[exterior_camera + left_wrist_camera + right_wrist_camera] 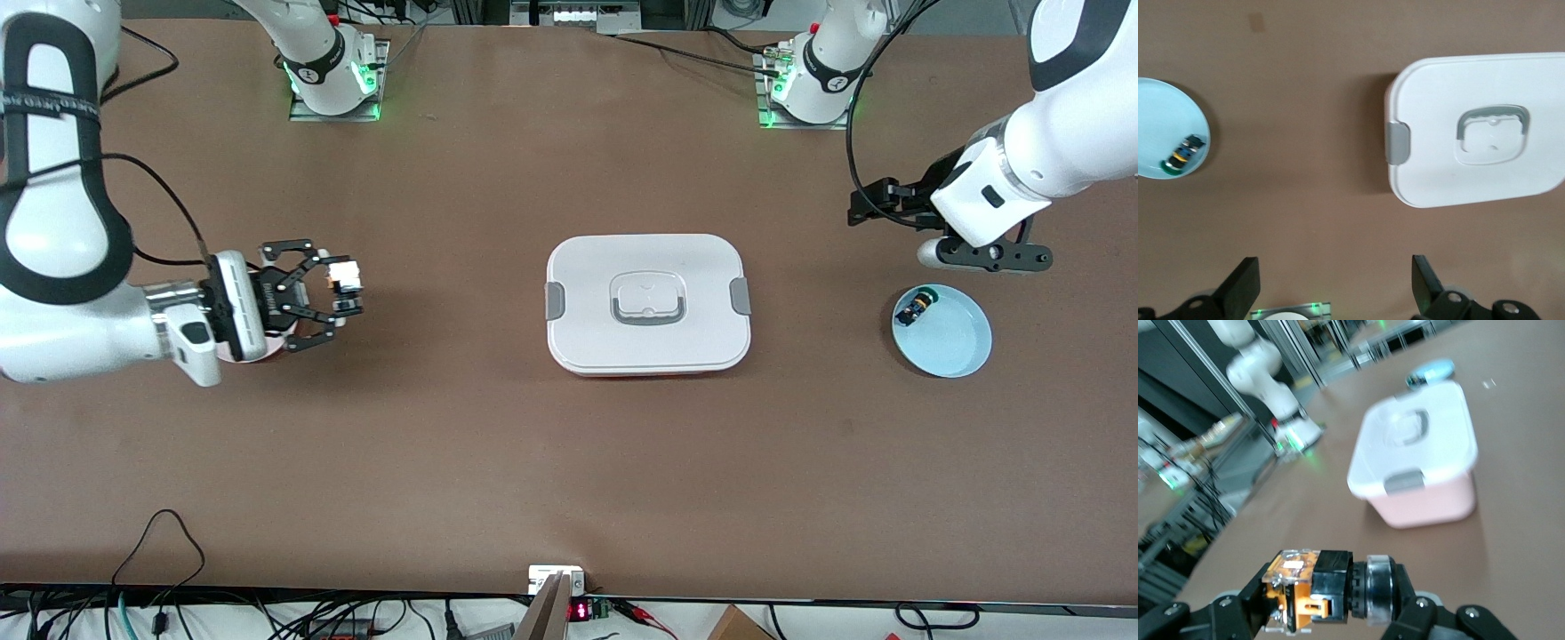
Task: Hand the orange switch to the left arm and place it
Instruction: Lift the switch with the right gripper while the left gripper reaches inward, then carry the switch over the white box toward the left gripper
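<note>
At the table's near edge, a small white unit with a red lit display, digits too small to read.

Farther in, toward the left arm's end, a pale blue plate. Lying in it, close to its rim, a small dark switch with a green tip.

At mid-table, the box: white rounded lid shut, grey clip at each short end, grey-edged handle recess on top, pink body seen from the right wrist view. Nothing touching it.

Toward the right arm's end, a pink plate, mostly hidden under the right wrist.

Right arm reaching in high, forearm about level, wrist turned so that the fingers point toward the box. Right gripper hanging over the edge of the pink plate and the bare table beside it, well apart from the box, clenched on the orange switch. Held lying on its side across the fingertips: black body, grey ring, orange and clear block at one end. White lettering on the gripper body and on a black strap around the upper arm, not readable.

Left arm bent down from above, moving. Left gripper up over bare table just farther from the camera than the blue plate, fingers spread wide, grasping nothing.

Farthest off, the two arm bases bolted to the table, both glowing green.
</note>
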You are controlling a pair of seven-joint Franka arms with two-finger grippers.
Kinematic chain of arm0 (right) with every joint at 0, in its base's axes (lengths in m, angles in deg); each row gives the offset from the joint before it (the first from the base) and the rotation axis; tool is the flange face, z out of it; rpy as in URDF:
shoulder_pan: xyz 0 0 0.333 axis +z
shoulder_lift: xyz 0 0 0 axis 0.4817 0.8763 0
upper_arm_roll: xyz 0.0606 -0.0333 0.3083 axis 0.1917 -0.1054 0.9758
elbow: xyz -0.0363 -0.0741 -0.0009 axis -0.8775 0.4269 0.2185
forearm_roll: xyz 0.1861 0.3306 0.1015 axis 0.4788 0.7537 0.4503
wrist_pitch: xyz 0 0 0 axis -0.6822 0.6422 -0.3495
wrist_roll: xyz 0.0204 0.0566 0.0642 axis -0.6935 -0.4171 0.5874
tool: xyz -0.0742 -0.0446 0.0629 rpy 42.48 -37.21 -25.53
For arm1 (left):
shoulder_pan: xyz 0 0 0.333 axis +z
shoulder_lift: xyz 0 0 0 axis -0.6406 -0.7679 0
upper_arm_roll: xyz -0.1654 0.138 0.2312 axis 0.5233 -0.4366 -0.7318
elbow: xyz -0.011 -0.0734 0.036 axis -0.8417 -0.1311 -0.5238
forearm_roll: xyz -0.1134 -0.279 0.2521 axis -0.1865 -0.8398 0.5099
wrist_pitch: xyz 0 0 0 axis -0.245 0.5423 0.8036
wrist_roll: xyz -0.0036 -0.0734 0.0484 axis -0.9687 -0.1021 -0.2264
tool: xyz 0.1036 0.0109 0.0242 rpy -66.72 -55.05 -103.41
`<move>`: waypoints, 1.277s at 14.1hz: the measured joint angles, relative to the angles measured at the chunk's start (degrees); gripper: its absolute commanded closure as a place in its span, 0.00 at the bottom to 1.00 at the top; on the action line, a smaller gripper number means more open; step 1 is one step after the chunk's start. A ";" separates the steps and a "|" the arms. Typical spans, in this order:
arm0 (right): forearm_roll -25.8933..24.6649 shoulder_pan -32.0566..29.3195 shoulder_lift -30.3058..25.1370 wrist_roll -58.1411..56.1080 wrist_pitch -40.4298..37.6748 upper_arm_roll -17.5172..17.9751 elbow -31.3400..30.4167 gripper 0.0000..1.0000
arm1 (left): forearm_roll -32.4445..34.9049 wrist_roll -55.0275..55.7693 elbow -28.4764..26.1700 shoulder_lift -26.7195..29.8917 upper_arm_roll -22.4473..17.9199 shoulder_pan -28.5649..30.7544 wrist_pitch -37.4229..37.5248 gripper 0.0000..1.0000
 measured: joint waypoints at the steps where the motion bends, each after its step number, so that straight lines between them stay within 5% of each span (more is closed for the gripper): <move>1: 3.80 1.30 0.88 0.00 -0.19 0.20 0.04 1.00 | -2.49 0.00 0.00 -0.35 -0.01 0.02 0.25 0.00; 6: 21.18 9.56 1.74 0.22 4.23 0.43 0.03 1.00 | -14.99 0.00 -0.01 -3.34 0.02 0.02 1.48 0.00; 11: 26.14 16.89 -1.35 0.87 17.11 0.52 -0.77 1.00 | -39.20 0.02 -0.98 -4.62 -0.10 0.75 1.34 0.00; 18: 39.48 28.47 -4.02 1.00 38.36 0.62 -2.46 1.00 | -59.34 0.15 -8.87 -3.41 4.10 0.07 -17.22 0.00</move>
